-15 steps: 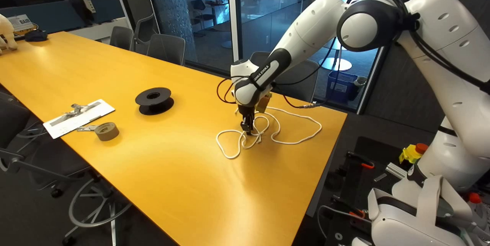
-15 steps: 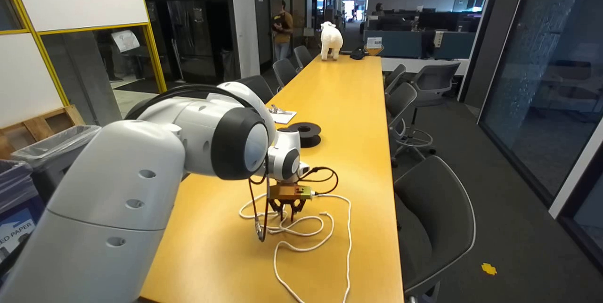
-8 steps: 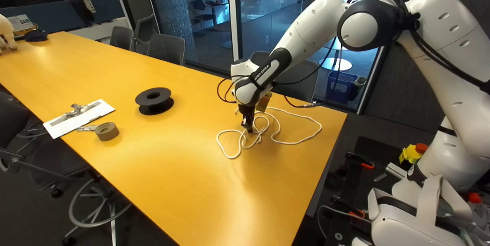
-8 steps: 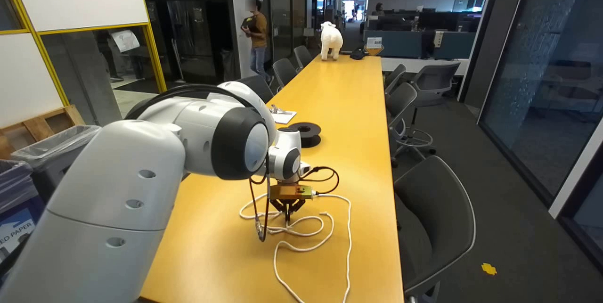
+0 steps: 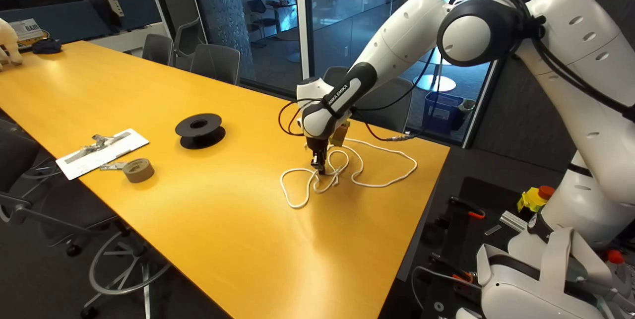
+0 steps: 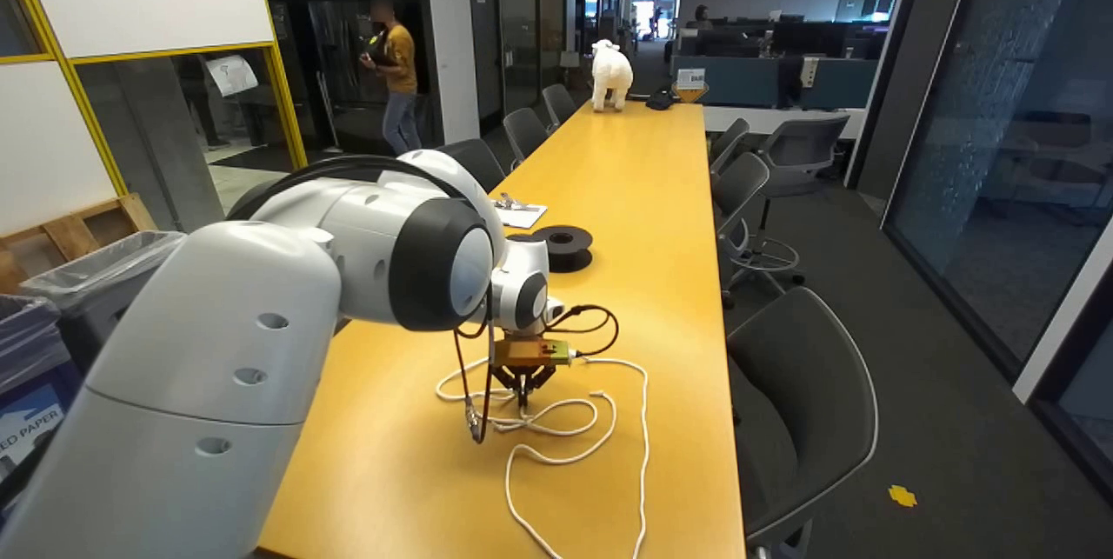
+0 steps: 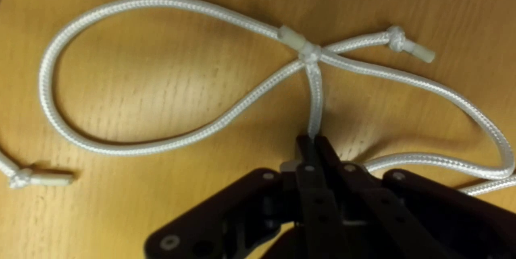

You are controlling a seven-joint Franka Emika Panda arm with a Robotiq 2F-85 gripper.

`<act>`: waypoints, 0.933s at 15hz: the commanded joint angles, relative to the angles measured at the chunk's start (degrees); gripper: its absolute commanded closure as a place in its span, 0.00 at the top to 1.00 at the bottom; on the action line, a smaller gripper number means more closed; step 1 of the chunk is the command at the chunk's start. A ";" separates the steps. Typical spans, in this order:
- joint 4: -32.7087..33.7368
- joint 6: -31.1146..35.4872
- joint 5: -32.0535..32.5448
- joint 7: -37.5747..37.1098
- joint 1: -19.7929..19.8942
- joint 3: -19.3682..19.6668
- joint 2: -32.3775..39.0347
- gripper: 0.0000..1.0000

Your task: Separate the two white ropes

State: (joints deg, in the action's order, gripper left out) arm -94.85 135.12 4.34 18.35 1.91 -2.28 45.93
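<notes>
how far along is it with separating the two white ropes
Done: a grip; the wrist view shows the jaws shut on a length of white rope. In hand: that length, held close to a knotted end overlapping a looped strand. Left: the separating itself. Strands overlap at that knot, so drawing the held length clear is probably next, though which strand belongs to which rope is hard to trace.
</notes>
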 commanded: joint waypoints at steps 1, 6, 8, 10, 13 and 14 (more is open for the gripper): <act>0.48 -1.65 1.45 -0.02 -1.17 -0.87 -1.03 0.04; 2.14 -2.85 3.46 -1.60 -4.27 -0.44 -0.66 0.04; 2.71 -3.12 5.14 -2.80 -6.00 -0.06 -0.86 0.04; 3.38 -4.04 6.39 -3.27 -7.27 -0.34 -0.79 0.04; 4.66 -7.76 6.86 -3.18 -9.10 -1.36 -0.67 0.02; 4.96 -8.90 7.02 -3.51 -9.81 -1.47 -0.71 0.02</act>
State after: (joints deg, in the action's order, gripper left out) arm -91.51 130.64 9.95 16.21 -6.04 -3.32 45.92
